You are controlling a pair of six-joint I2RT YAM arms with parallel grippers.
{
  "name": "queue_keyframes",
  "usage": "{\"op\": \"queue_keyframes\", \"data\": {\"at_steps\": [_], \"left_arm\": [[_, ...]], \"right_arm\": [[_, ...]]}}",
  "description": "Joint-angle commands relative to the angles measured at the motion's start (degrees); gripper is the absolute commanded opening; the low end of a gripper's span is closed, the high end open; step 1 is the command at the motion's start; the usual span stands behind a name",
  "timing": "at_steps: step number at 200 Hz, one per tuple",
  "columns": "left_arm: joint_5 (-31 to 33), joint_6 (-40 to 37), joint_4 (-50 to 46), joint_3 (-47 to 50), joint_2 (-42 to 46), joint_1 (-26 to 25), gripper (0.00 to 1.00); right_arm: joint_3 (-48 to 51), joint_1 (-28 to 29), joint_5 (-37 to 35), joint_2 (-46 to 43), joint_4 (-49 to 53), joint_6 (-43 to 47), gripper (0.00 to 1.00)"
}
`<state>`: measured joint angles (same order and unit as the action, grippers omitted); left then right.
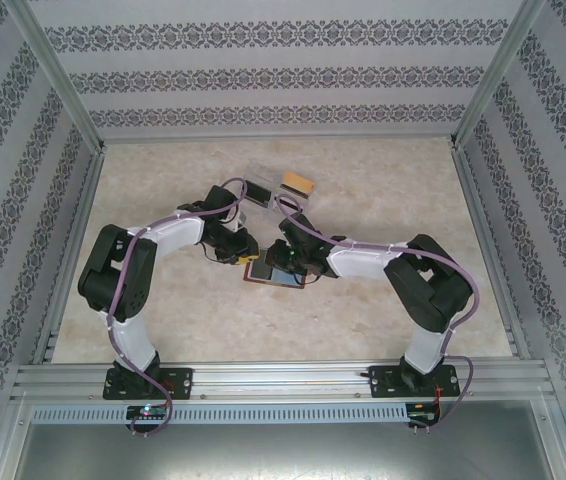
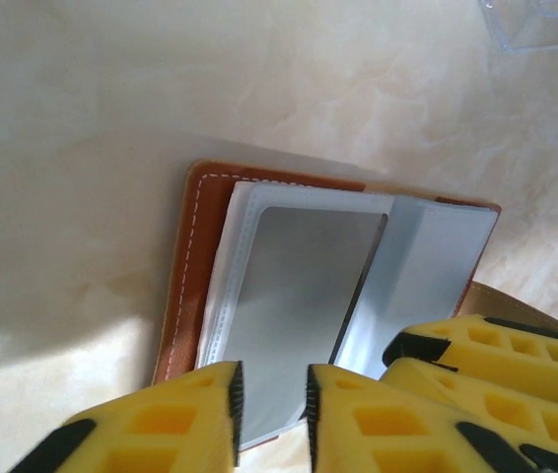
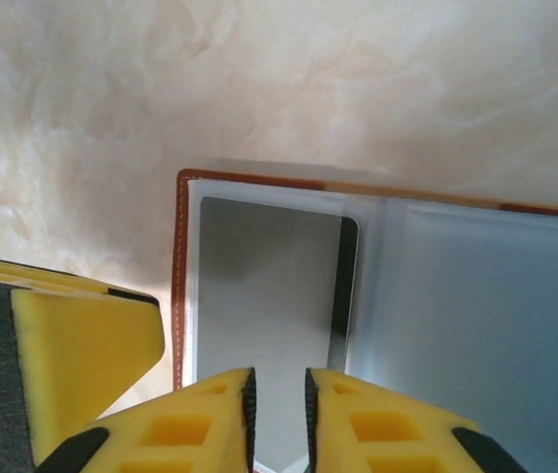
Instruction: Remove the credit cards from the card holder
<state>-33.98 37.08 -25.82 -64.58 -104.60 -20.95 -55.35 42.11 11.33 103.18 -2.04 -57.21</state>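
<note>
Left gripper (image 2: pixel 272 399) jaws: a narrow slit apart, straddling one edge of the clear sleeve (image 2: pixel 222 296) in the card holder (image 2: pixel 182 286). Pinching or not, cannot tell. Right gripper (image 3: pixel 279 399) jaws: the same narrow slit, over the grey credit card (image 3: pixel 264 296); grip unclear. Holder lies open, flat on the table (image 1: pixel 383 190), both grippers crowded at one of its edges. Card sits in the sleeve beside the holder's stitched border.
</note>
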Motion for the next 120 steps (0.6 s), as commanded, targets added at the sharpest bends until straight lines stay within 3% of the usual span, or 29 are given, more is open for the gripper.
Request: {"op": "queue_keyframes", "data": {"at_steps": [1,120], "left_arm": [[1.1,0.7,0.5,-1.9,-1.6,-0.6,0.20],[2.3,1.0,-1.6,-3.3,-4.3,-1.1,0.15]], "right_arm": [[-0.8,-0.7,1.4,1.8,-1.2,-1.3,0.23],[-1.5,-1.8,1.8,3.8,0.7,-1.6,0.20]]}}
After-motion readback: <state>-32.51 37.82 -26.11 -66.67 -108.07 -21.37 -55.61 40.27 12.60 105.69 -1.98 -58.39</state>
